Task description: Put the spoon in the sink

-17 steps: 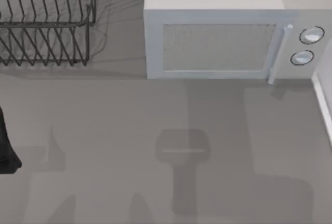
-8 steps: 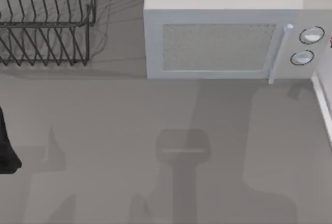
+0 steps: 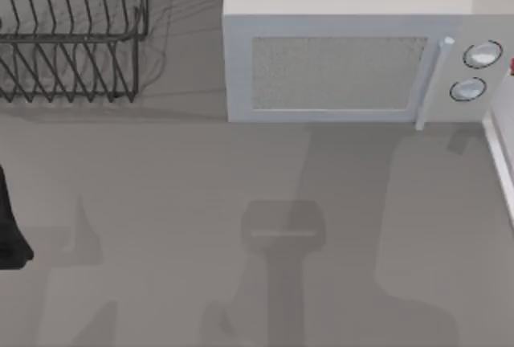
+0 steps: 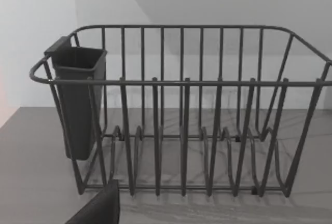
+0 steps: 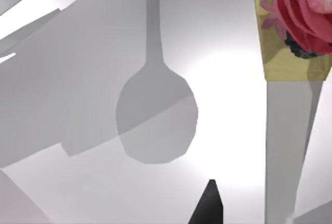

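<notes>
The right gripper shows in its own wrist view as one dark pointed tip against a pale, brightly lit surface. Whether it is wide, narrow or holding anything cannot be told.

Beyond that tip is a spoon-shaped shadow. It is grey with a rounded oval end and a thin straight stem leading away from the gripper. A lighter band crosses the rounded end at a slant. Where the spoon itself is cannot be told. Near the shadow, to one side, is a yellow-edged item with pink petals.

The left arm sits parked at the table's left edge in the top view. Its wrist camera looks level at the black wire dish rack with a dark utensil cup hung at one end. The left gripper shows as a dark corner, its opening impossible to judge. A microwave stands at the back, right of the rack.
</notes>
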Robot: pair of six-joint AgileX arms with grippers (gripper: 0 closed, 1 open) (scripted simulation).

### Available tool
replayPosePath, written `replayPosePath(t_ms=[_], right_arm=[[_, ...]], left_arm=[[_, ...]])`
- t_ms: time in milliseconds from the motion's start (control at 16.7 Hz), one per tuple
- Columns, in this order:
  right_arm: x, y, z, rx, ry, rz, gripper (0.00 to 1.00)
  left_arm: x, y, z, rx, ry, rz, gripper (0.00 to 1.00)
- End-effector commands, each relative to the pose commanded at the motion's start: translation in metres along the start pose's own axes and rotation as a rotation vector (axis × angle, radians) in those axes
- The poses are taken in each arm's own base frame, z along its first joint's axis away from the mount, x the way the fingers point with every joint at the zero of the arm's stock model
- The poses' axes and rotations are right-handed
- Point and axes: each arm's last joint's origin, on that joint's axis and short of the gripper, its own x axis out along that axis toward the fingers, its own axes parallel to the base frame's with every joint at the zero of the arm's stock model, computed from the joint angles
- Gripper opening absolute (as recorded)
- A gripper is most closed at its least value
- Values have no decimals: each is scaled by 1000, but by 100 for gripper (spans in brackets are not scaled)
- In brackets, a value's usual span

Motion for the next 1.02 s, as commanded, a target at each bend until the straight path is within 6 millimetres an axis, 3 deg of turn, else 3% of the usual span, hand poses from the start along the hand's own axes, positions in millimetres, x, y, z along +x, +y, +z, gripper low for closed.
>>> replayPosePath(t_ms=[660,1020], right_arm=[[0,0,0,0,0,0,98],[0,0,0,0,0,0,100]], left_arm=[[0,0,0,0,0,0,100],[0,0,0,0,0,0,100]])
